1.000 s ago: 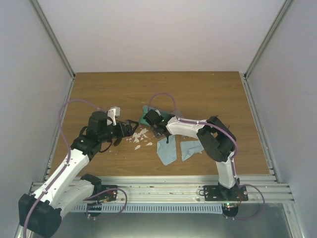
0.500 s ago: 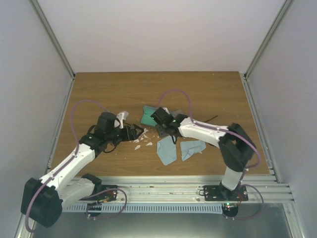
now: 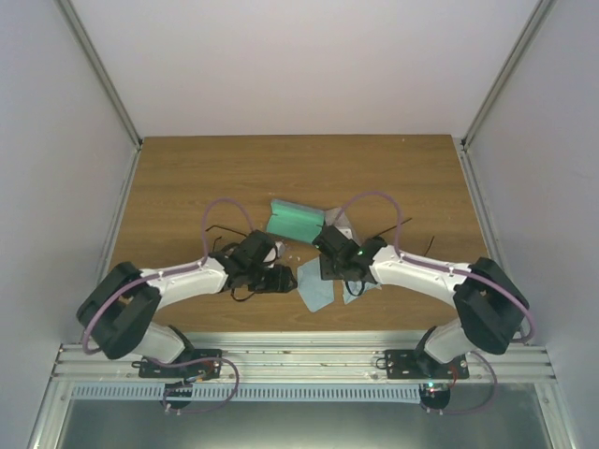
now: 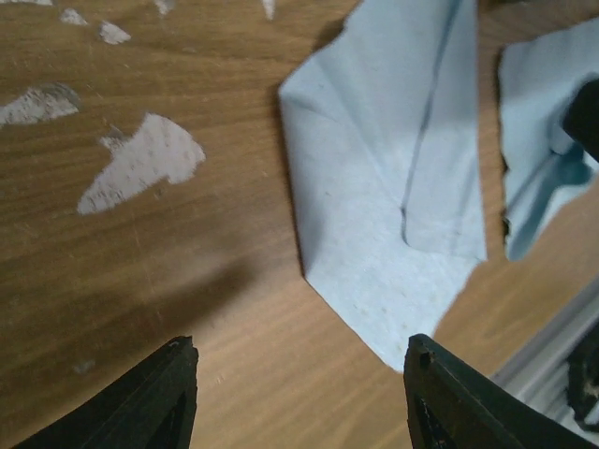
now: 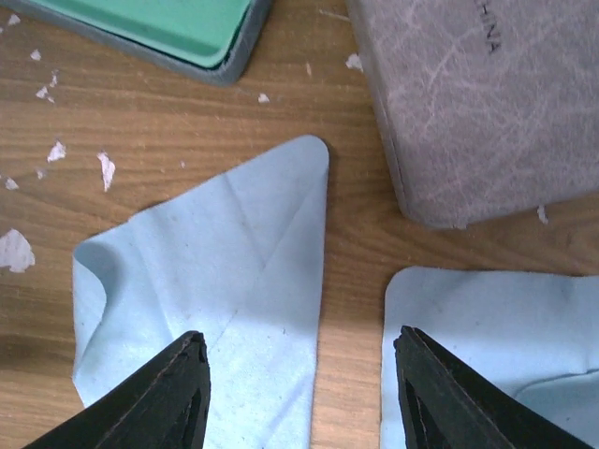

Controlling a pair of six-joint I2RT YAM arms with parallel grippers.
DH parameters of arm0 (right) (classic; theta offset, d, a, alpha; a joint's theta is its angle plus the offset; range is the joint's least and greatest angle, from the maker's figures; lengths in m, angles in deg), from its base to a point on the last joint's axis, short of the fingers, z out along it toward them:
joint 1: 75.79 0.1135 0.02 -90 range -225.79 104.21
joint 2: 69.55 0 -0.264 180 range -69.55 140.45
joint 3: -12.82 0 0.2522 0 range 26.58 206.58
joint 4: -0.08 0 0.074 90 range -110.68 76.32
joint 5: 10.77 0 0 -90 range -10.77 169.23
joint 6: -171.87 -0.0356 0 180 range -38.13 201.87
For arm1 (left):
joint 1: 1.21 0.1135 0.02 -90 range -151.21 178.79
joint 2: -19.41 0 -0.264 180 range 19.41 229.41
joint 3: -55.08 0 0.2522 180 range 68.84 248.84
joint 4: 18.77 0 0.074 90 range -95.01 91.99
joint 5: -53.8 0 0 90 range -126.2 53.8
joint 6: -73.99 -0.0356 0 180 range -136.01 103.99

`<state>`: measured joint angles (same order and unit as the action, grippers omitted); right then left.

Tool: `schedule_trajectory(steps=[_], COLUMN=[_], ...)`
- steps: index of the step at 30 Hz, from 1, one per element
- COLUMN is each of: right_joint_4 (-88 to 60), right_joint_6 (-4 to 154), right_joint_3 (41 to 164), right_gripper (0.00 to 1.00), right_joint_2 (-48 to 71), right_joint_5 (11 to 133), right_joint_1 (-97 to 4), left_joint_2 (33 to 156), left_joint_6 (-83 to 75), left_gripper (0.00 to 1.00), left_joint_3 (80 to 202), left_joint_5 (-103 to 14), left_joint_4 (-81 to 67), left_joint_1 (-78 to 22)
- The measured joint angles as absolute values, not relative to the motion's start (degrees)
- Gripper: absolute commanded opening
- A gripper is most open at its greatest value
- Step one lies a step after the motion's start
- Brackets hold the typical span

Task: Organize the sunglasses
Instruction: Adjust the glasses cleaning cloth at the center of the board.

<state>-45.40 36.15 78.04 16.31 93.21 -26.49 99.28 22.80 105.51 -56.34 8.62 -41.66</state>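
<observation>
Thin dark wire shapes [image 3: 391,227] that look like the sunglasses lie behind my left arm [image 3: 223,236] and behind my right arm; they are too fine to make out. Neither wrist view shows them. My left gripper [image 3: 281,279] [image 4: 301,379] is open and empty over bare wood, at the near corner of a light-blue cloth [image 4: 393,187]. My right gripper [image 3: 342,271] [image 5: 301,374] is open and empty, straddling the wood gap between that cloth [image 5: 215,271] and a second cloth [image 5: 496,337].
An open case with green lining [image 3: 295,220] [image 5: 159,23] lies behind the cloths. A shut grey case [image 5: 477,103] sits beside it on the right. White flakes [image 4: 140,168] dot the wood. The metal rail [image 3: 299,355] borders the near edge.
Both arms have swung to the right. My left gripper moved right to the cloth's corner and its jaws narrowed. My right gripper drew back from the cases to above the cloths.
</observation>
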Motion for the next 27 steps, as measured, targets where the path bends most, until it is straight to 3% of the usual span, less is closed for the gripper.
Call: schedule_trajectory(steps=[4,8,11,16,23,27], right_joint_4=[-44.53,-43.39,-42.74,-42.08,-40.09,-38.08], right_joint_6=[34.8,34.62,34.6,34.51,36.48,38.99], right_joint_3=[75.77,74.78,73.73,71.55,70.39,70.48], right_gripper=[0.54,0.53,0.53,0.52,0.46,0.37], right_joint_2=[14.76,13.17,11.66,8.75,7.64,8.36], right_joint_5=[92.16,91.48,90.95,90.26,85.91,82.26], right_joint_1=[-26.51,-26.51,-26.58,-26.58,-26.54,-26.06], left_joint_2=[104.77,110.08,112.96,115.06,114.1,109.84], left_joint_6=[23.7,24.42,25.01,25.31,25.47,25.9], left_gripper=[0.57,0.43,0.31,0.01,0.0,0.0], left_joint_3=[107.5,110.93,113.4,115.21,114.73,111.02], left_joint_5=[-55.18,-55.0,-54.22,-51.25,-47.49,-46.5], left_joint_4=[7.11,5.19,4.47,4.99,6.61,7.68], left_joint_1=[-42.46,-43.51,-44.06,-44.72,-44.96,-44.98])
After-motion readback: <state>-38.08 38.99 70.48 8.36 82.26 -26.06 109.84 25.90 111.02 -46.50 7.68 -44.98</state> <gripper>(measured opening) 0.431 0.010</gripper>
